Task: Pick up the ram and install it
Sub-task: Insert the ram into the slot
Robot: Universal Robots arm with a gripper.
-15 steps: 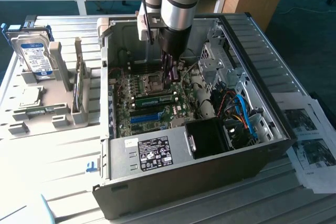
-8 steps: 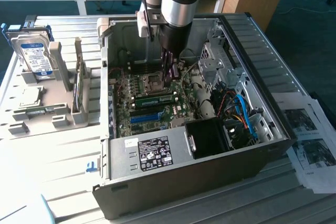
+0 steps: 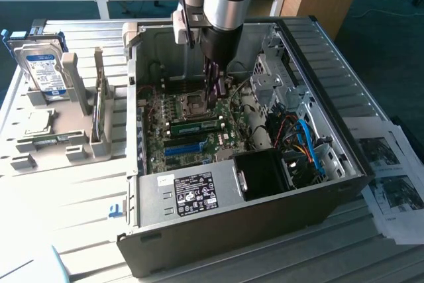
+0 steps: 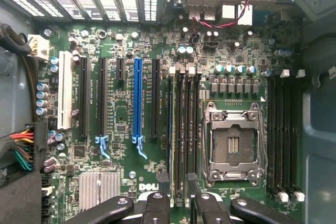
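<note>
Black gripper [image 3: 214, 94] hangs inside the open case [image 3: 218, 230], low over the motherboard [image 3: 156, 124]. Jaws stand a little apart, nothing held.

In the wrist view the gripper [image 4: 179, 205] straddles one end of the bank of slots [image 4: 185, 129] beside the socket [image 4: 233, 140]. One finger [image 4: 157, 205] sits just beside the end of the ram [image 4: 169, 129]. Whether it touches: cannot tell.

Ram stands on edge in the slot of that bank farthest from the socket and runs the slot's whole length. In the exterior view the ram [image 3: 193, 126] reads as a green strip with a pale label, upright on the board, one end near the gripper tips. Whether the latches have closed: cannot tell.

Beyond the ram, away from the socket: black card slots, then a blue slot [image 4: 137, 103]. A finned heatsink [image 4: 98, 186] lies near the blue slot's end.

Case lies on its side on the worktop [image 3: 86, 223]. A grey tray [image 3: 40, 157] sits along the worktop edge at the exterior view's left, with a drive [image 3: 43, 71] upright in it. Printed papers [image 3: 391, 177] lie at the edge on the exterior view's right.
</note>
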